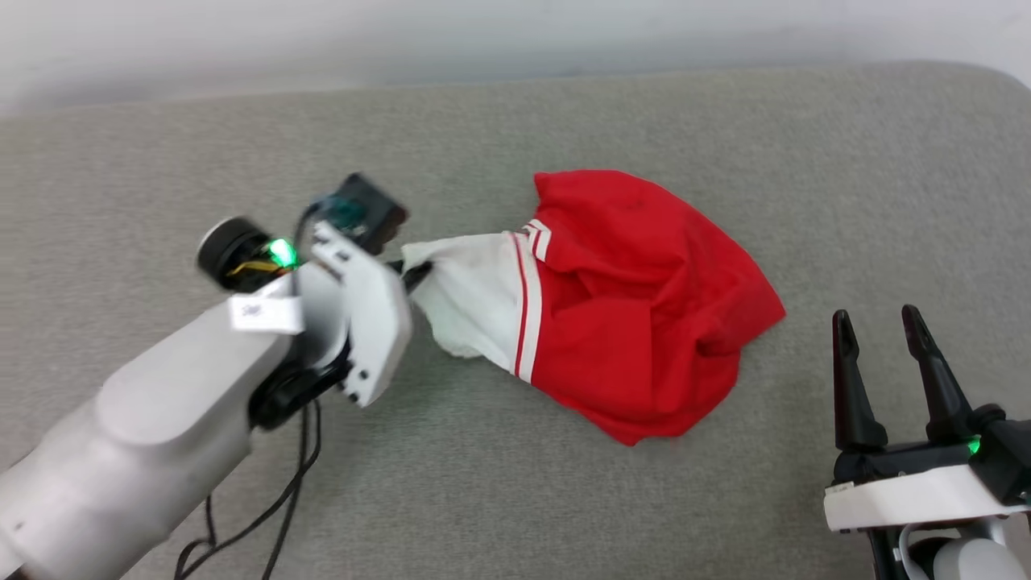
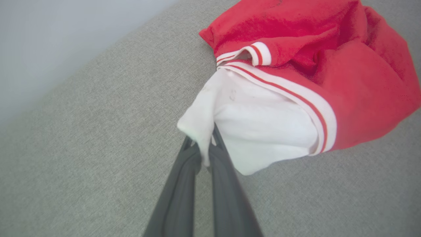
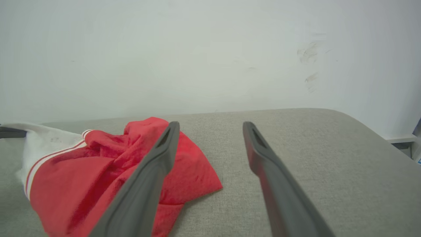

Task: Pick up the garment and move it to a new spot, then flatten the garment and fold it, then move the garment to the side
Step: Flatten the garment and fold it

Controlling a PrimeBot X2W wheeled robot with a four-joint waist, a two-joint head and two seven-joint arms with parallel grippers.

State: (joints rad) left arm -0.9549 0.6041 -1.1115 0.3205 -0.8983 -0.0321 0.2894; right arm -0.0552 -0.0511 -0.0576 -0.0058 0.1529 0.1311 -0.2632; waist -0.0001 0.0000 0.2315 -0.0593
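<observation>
**A:** What's the setting?

**B:** A pale wall (image 1: 483, 32) rises behind a desk (image 1: 564, 499) covered in grey woven fabric. The desk's far right corner is rounded.

**A:** And the garment?

**B:** The garment (image 1: 644, 298) lies crumpled on the desk, a little right of the middle in the head view. The red body is heaped in folds. One white sleeve (image 1: 467, 298) stretches out toward the robot's left, and red-and-white stripe trim (image 1: 523, 314) marks where the white meets the red.

**A:** Is anything holding it?

**B:** Yes. The left pincer (image 2: 204, 146) is clamped on the tip of that sleeve. In the left wrist view its two dark fingers (image 2: 177, 197) run almost together, with a fold of white cloth pinched between the tips. From the head the pale wrist housing covers most of that pincer, with a green light on it and black cables (image 1: 282, 491) hanging below the forearm.

**A:** And the other arm?

**B:** The right pincer (image 1: 876, 316) sits at the lower right, apart from the garment, with its fingers spread wide and nothing between them. In its own wrist view the red heap lies behind the left-hand finger, and bare grey fabric shows in the gap.
</observation>
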